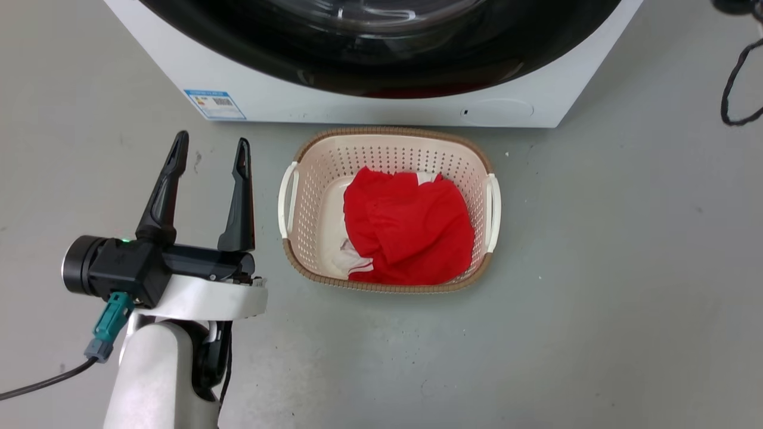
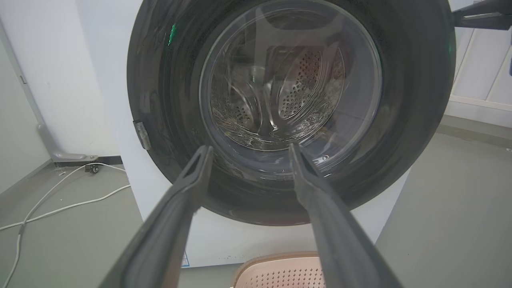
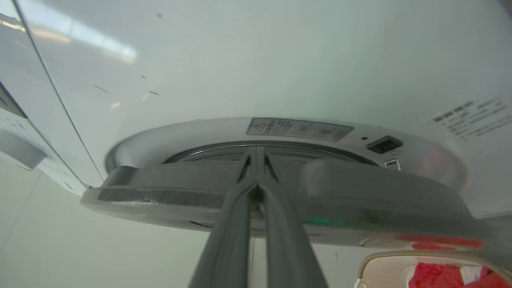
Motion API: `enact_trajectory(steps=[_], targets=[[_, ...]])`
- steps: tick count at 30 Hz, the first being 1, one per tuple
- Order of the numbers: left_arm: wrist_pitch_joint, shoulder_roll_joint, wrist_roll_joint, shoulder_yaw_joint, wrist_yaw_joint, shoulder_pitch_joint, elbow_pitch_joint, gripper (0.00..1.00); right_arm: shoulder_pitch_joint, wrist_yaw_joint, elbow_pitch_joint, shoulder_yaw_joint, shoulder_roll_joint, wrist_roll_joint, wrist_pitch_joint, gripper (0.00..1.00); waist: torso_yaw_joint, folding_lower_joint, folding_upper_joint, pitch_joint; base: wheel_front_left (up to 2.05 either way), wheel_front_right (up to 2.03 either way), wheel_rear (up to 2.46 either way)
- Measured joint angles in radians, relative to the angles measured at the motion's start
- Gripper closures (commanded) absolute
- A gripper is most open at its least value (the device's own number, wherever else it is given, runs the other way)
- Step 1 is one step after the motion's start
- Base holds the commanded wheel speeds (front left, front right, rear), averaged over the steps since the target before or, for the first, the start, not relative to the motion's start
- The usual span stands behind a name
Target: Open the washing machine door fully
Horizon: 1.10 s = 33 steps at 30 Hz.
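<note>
The washing machine door (image 2: 412,120), ajar on the washing machine (image 1: 369,110), may swing back shut if contact at its rim slips. The left gripper (image 1: 212,142) is spread wide above the floor (image 1: 596,298), empty. The right gripper (image 3: 256,156) has its fingers pressed together, tips against the door's edge, clamping nothing I can see.

One washing machine (image 1: 357,110); one door (image 1: 381,65); one basket (image 1: 390,132); one red cloth (image 1: 411,232).

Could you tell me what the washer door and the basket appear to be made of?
Door: glossy black ring, probably plastic, with mirror-like reflections; the see-through centre looks like glass. Basket: matte cream moulded plastic, evenly perforated, with a brown woven-look rim.
</note>
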Motion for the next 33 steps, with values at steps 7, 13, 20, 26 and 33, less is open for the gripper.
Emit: enact_trajectory(steps=[7,13,20,26,33], targets=[[0.0,0.002,-0.001,-0.007,0.0,-0.014,-0.001,0.0,-0.067,0.0,0.042,0.032,0.011,-0.032,0.063,1.0,0.009,0.0,0.0,0.041,0.0,0.0,0.0],[0.0,0.0,-0.001,-0.009,0.0,-0.02,0.007,0.0,-0.065,0.0,0.046,0.032,0.013,-0.015,0.199,1.0,0.01,0.0,0.0,0.037,0.0,0.0,0.0],[0.0,-0.002,-0.001,-0.008,0.0,-0.01,0.026,0.0,-0.008,0.0,0.032,0.019,0.013,0.028,0.37,1.0,0.003,-0.0001,0.0,-0.004,0.0,0.0,0.0],[0.0,-0.007,0.0,-0.003,0.0,0.027,0.044,0.0,0.119,0.0,-0.061,0.013,0.024,0.065,0.53,1.0,-0.005,-0.0001,0.0,-0.064,0.0,0.0,0.0],[0.0,-0.013,0.001,0.003,0.0,0.082,0.066,0.0,0.298,0.0,-0.191,0.009,0.047,0.109,0.634,1.0,-0.011,-0.0002,0.0,-0.154,0.0,0.0,0.0]])
